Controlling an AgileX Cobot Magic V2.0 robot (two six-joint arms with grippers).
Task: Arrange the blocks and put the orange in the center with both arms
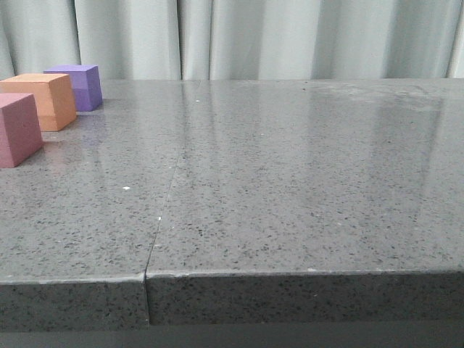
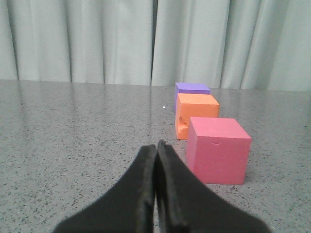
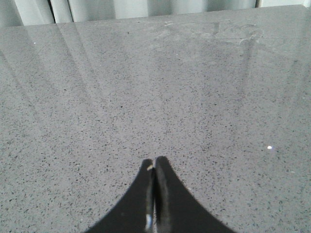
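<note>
We see the three blocks standing in one row at the far left of the grey speckled worktop [image 1: 290,203], close to each other: the purple block [image 1: 75,86] is farthest from us, the orange block [image 1: 43,100] is in the middle, and the pink-red block [image 1: 16,129] is nearest. In the left wrist view the row lies ahead of the left gripper [image 2: 156,145] and a little to one side, the pink-red block near its tips but apart from them. The jaws of the left gripper are pressed together and hold nothing. The right gripper [image 3: 154,162] has its jaws closed too, empty, above bare worktop, well apart from the blocks
</note>
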